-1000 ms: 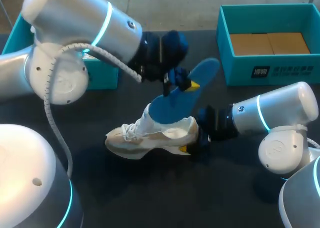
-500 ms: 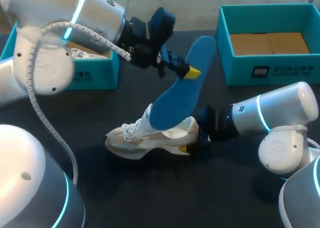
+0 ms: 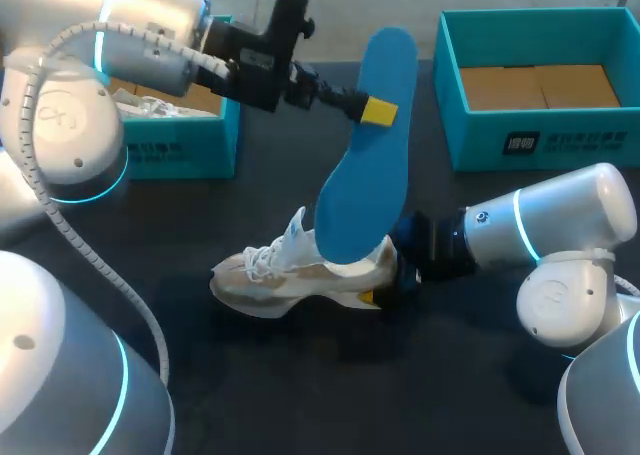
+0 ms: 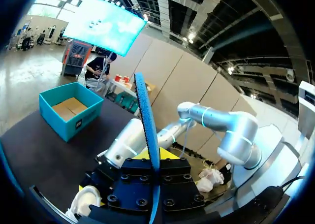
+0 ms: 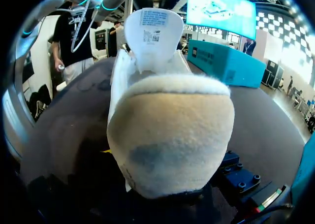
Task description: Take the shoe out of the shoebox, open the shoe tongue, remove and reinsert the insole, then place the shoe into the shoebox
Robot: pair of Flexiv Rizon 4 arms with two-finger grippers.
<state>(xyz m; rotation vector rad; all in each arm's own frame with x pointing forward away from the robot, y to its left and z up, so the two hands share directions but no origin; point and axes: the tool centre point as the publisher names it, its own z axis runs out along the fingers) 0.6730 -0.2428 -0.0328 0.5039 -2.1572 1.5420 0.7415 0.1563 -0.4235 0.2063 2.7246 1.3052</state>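
I see a long blue foam insole (image 3: 365,165) standing steeply over the middle of the dark table (image 3: 300,375). Its upper end is raised high and its lower end hangs in the air above the shoe. My left gripper (image 3: 375,108) reaches in from the left and pinches the insole near its upper part, yellow tip flat against the blue face. In the left wrist view the insole (image 4: 147,130) runs edge-on between that gripper's two sides as a thin blue strip.

The cream and white sneaker (image 3: 290,275) lies on the table below, toe towards my left, laces loose, tongue pulled up. My right gripper (image 3: 378,290) comes in low from the right and is closed on the sneaker's heel. One yellow tip shows against the near side of the heel; the other is hidden behind the shoe. In the right wrist view the suede heel (image 5: 167,135) fills most of the scene, with the white tongue (image 5: 152,32) upright above it.

An open teal cardboard shoebox (image 3: 545,145) sits at the far right of the table, well apart from the sneaker, with brown cardboard on its floor. A second teal box (image 3: 185,153) sits at the far left, partly hidden behind my left arm (image 3: 150,35). Something white lies inside it; I cannot tell what. The raised insole stands between the two boxes
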